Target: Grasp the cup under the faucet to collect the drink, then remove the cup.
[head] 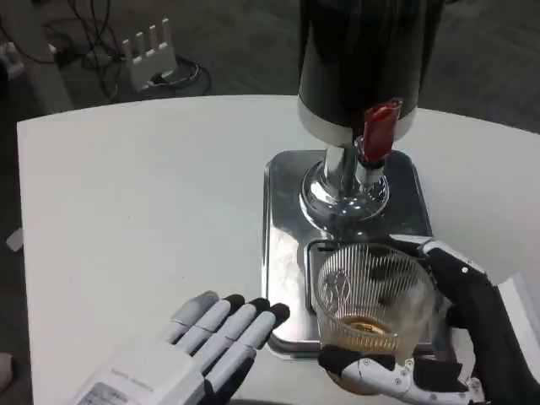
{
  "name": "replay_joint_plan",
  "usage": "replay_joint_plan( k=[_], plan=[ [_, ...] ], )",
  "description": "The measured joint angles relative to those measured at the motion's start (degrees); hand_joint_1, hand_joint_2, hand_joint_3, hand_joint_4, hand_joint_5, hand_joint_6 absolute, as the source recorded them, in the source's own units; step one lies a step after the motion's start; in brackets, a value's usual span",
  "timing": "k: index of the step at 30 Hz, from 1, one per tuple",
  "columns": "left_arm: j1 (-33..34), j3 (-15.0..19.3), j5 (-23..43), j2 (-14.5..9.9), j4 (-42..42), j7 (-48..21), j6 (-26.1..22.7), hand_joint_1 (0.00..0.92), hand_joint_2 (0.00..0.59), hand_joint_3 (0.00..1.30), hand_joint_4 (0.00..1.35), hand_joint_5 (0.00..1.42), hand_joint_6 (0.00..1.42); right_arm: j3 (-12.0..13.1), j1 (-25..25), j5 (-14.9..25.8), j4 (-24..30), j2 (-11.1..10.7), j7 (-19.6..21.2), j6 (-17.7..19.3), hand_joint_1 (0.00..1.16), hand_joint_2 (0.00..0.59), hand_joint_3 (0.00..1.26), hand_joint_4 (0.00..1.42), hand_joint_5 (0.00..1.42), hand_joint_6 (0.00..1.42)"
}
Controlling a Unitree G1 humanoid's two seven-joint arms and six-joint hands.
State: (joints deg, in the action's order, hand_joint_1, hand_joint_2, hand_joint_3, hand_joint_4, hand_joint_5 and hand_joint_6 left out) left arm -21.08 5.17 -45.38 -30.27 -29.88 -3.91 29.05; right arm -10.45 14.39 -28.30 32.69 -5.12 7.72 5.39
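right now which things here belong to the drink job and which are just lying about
Belongs to the job:
- cup, some amber drink inside
- right hand, holding the cup
- dispenser with red faucet lever
- metal drip tray

Just lying about:
- left hand, held open above table
- white router and cables on floor

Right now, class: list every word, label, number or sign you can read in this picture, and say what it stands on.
No text can be read here.
A label on the back of the left hand: too blurred to read.
The dispenser, its red tap handle, the ribbed glass cup gripped by the right hand, and the metal tray: no lettering shows.
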Motion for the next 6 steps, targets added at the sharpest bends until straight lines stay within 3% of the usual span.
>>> replay_joint_plan(
  k=[6],
  plan=[
    [-0.89, -0.62, -0.05, 0.05, -0.55, -0.01, -0.27, 0.000, 0.090, 0.00, 0.00, 0.00, 0.00, 0.12, 0.80, -0.04, 1.04, 0.01, -0.13, 0.00, 0.92, 0.079, 0.85, 0.97, 1.18, 1.40]
  ],
)
